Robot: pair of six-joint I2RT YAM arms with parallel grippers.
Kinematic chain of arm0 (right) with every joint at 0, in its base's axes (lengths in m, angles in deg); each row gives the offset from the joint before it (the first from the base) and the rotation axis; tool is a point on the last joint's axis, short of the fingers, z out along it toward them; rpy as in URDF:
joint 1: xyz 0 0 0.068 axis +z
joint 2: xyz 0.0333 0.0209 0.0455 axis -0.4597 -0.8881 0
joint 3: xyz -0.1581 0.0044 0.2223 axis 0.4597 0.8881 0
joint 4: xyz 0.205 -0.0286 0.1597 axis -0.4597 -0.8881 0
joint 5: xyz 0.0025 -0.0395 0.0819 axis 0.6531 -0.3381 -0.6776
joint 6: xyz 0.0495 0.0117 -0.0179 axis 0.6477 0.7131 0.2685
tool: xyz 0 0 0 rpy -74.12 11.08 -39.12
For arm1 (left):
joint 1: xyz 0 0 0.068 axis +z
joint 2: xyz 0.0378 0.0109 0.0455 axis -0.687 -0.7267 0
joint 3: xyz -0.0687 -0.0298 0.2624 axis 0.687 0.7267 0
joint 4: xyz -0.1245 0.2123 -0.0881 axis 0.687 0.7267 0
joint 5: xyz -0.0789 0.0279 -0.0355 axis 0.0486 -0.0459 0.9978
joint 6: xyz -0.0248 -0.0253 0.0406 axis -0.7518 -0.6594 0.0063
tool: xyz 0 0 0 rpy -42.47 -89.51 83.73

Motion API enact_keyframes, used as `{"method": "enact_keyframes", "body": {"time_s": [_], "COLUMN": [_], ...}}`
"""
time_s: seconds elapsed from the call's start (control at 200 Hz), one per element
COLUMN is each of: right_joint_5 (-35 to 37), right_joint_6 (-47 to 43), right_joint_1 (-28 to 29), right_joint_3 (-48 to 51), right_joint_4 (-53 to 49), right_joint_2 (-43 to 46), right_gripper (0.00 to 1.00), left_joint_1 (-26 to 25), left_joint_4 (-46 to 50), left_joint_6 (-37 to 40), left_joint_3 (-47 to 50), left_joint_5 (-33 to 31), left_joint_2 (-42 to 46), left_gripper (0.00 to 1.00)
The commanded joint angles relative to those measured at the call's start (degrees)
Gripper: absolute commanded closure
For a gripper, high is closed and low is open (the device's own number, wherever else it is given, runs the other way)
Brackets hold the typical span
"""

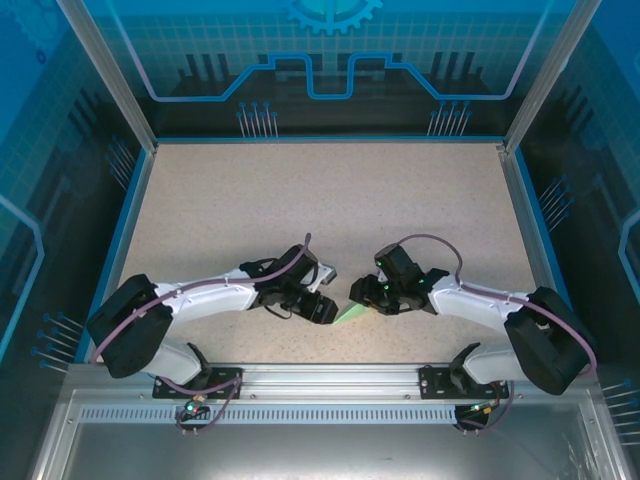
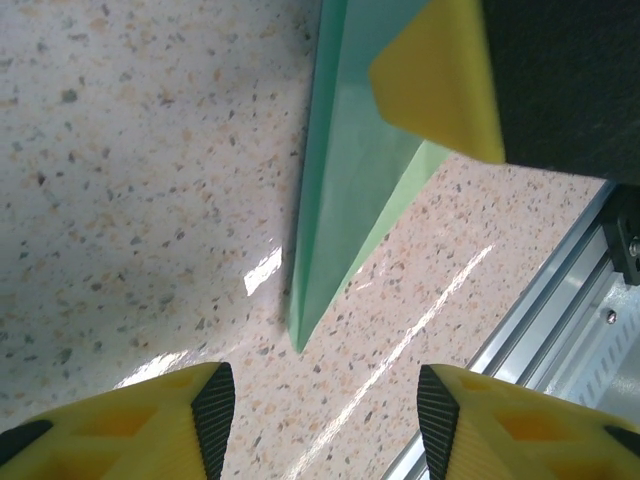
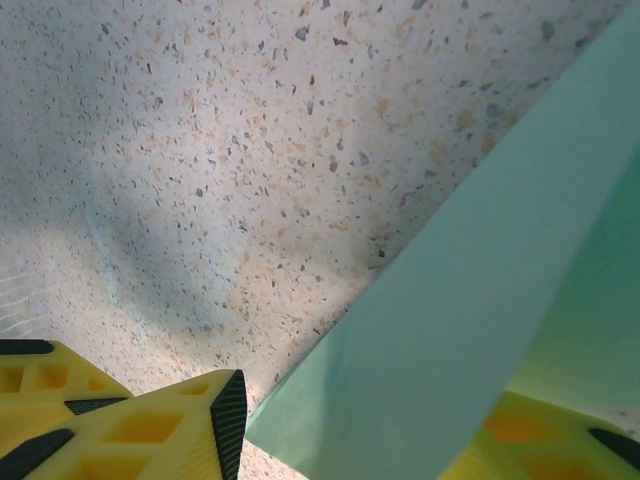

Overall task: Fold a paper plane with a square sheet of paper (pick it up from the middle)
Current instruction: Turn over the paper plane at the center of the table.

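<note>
paper plane [image 2: 345, 200]: pale green pointed dart, near front table edge

The top camera looks steeply down from above and behind the arm bases [image 1: 195, 383], taking in the whole table [image 1: 300, 200]. Both wrist cameras hang close over its near edge, facing down and forward; they share the folded green paper [image 2: 345, 190] there.

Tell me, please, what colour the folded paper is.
Pale mint-green paper, clearest in the left wrist view.

The plane [image 2: 345, 180] is smooth matt paper. The bench [image 2: 130, 200] is glossy and speckled; the rail [image 2: 545, 315] at four o'clock, bare metal.
</note>
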Motion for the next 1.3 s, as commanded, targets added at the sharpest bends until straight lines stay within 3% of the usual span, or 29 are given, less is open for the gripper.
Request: {"method": "enact_keyframes", "body": {"time_s": [0.0,0.26,0.615,0.855,1.06,1.295], "right_joint_5": [2.0,3.1,1.7,-0.5,-1.8,-3.0], "right_joint_6": [-1.0,-1.6,-5.2,-7.0,-7.8,-8.1], "right_joint_1": [1.1,-1.4,-6.9,-9.8,-10.5,-11.4], "right_joint_3": [-0.5,3.8,3.2,3.8,4.3,5.6], "right_joint_4": [-3.7,-8.9,-11.5,-12.1,-11.7,-11.4], "right_joint_2": [3.7,10.9,14.7,16.1,16.1,17.6], "right_gripper": [0.51,0.50,0.51,0.51,0.50,0.50], "left_joint_1": [0.8,0.6,-7.0,-10.0,-10.3,-10.3], "left_joint_4": [0.9,-2.2,-2.5,1.1,3.4,4.9], "left_joint_6": [1.3,-1.5,0.6,3.9,3.9,3.6], "left_joint_3": [1.3,1.3,-6.5,-13.6,-15.2,-16.4], "left_joint_5": [0.1,1.3,-6.1,-10.9,-15.1,-17.3], "left_joint_2": [1.8,2.4,-4.4,-12.0,-15.1,-16.3], "left_gripper": [0.46,0.46,0.48,0.55,0.70,0.76]}}
